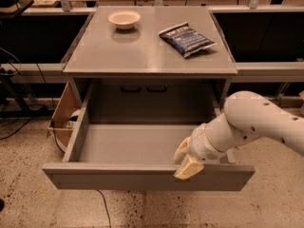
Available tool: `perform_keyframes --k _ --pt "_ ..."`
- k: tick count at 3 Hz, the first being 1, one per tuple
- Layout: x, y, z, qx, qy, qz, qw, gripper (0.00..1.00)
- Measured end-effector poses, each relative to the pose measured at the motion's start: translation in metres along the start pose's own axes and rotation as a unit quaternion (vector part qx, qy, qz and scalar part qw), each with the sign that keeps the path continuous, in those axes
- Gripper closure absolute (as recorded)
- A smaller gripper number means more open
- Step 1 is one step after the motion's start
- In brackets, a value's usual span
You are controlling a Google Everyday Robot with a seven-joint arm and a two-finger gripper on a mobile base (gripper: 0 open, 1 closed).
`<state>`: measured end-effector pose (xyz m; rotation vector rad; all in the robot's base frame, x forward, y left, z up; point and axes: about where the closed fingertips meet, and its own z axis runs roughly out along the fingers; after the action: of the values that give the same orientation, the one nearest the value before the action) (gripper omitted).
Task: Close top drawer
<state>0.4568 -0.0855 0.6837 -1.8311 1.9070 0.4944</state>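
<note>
The top drawer [142, 177] is a wide grey drawer pulled far out of the cabinet, its empty grey box interior [137, 144] open to view. Its flat front panel faces the camera at the bottom. My gripper [185, 160] comes in from the right on a white arm [256, 120]. Its cream fingers [188, 167] sit at the top edge of the front panel, right of the middle, one reaching inside the drawer and one over the front rim.
The grey cabinet top [147, 42] carries a white bowl [124, 19] and a dark blue snack bag [186, 38]. A cardboard box [64, 115] stands on the floor left of the drawer. Black-fronted benches flank the cabinet. Speckled floor lies in front.
</note>
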Motion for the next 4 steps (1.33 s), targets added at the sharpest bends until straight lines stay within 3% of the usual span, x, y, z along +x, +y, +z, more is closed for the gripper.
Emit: perform_keyframes --k 1,2,3,4 --pt "0.0 0.002 -0.001 0.0 0.0 0.0 1.0 0.61" --pt "-0.052 -0.035 0.014 0.015 -0.039 -0.038 0.9984 0.38" --pt "-0.09 -0.057 0.022 0.026 -0.066 -0.064 0.9954 0.38" --pt "-0.119 -0.069 0.03 0.028 -0.081 -0.086 0.9927 0.2"
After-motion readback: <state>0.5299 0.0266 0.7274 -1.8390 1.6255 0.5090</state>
